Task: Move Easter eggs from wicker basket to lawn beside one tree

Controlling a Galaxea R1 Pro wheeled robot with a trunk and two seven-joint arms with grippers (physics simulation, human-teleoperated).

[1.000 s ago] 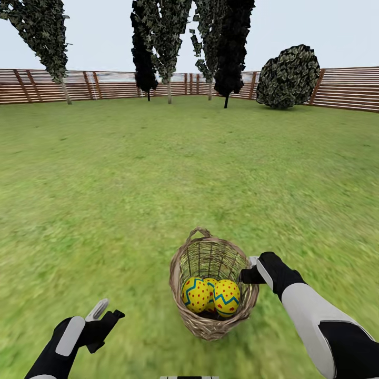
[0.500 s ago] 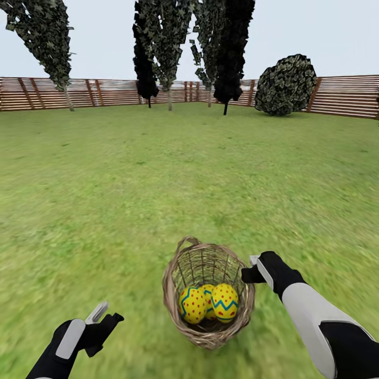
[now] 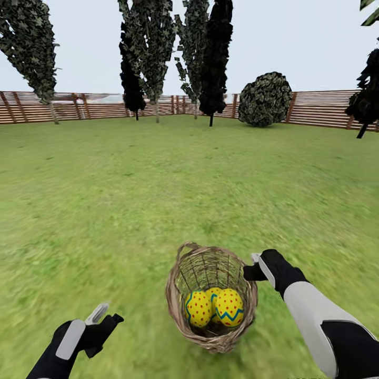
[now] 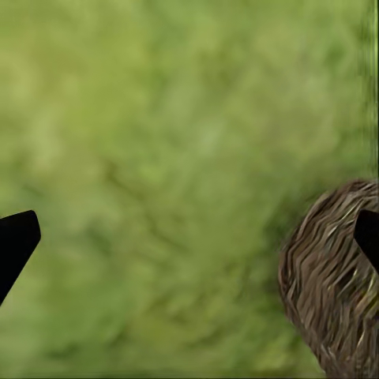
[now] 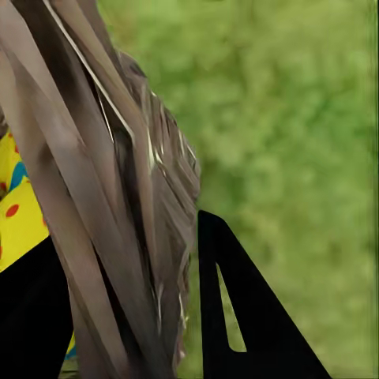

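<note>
Eggs (image 3: pixel 215 307) fill oval wicker basket (image 3: pixel 179 310).

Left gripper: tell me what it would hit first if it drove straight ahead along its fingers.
Probably bare green lawn. In the left wrist view, grass lies between the fingers of the left gripper, with the brown wicker basket off to one side, though depth is unclear.

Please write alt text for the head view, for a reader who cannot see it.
A wicker basket holding three Easter eggs hangs above the lawn, with the right gripper holding its rim and the left gripper apart over grass. Slim dark trees, a round bush and a slatted fence line the far edge.
</note>
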